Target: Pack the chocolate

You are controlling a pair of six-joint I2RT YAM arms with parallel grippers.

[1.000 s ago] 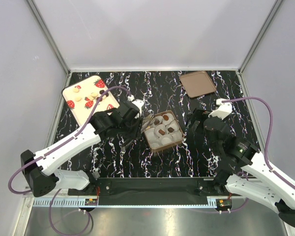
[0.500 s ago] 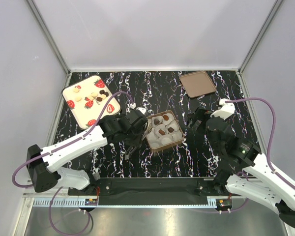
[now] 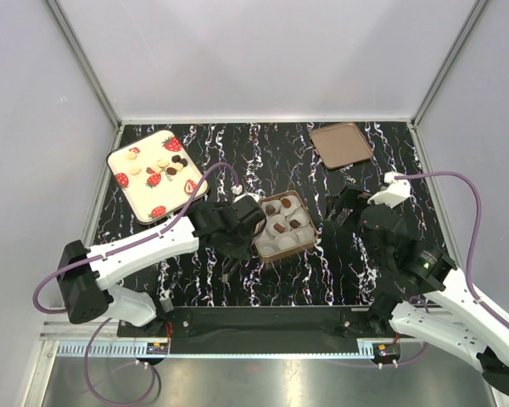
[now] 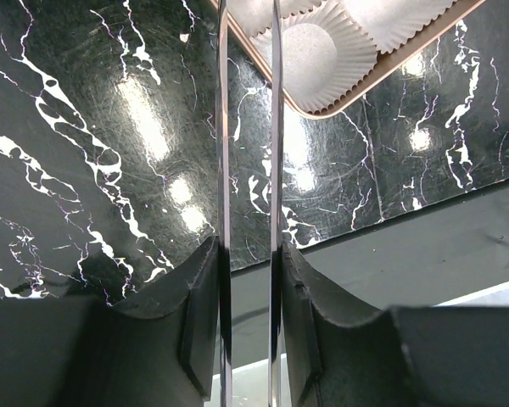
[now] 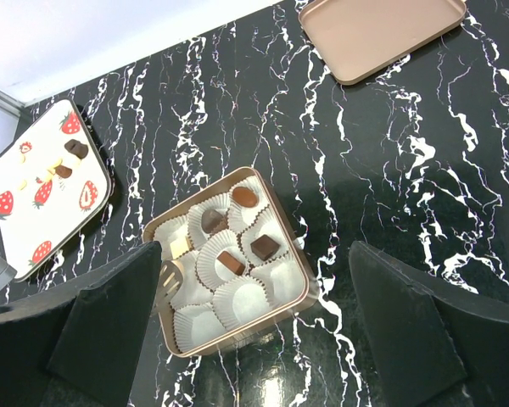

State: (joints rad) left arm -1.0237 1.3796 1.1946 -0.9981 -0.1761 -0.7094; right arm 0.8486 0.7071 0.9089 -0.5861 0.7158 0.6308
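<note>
A brown box (image 3: 310,242) of white paper cups sits mid-table and holds several dark chocolates (image 5: 264,247) and one cream piece (image 5: 180,248). More chocolates (image 3: 176,161) lie on the strawberry-print tray (image 3: 144,191) at the far left. My left gripper (image 3: 237,227) is shut on metal tongs (image 4: 248,127). The tongs' slotted tip (image 5: 171,273) reaches over the box's left cups beside the cream piece. In the left wrist view an empty cup (image 4: 322,55) shows at the box's near corner. My right gripper (image 3: 343,208) is open and empty to the right of the box.
The box's flat brown lid (image 3: 341,144) lies at the far right of the black marbled table (image 3: 280,153). Grey walls close in the table on three sides. The black rail of the arm bases (image 3: 263,320) runs along the near edge.
My left arm has moved slightly nearer and lower at the box's left edge, with the tongs. The chocolates on the tray are uncovered. The right arm has barely moved.
</note>
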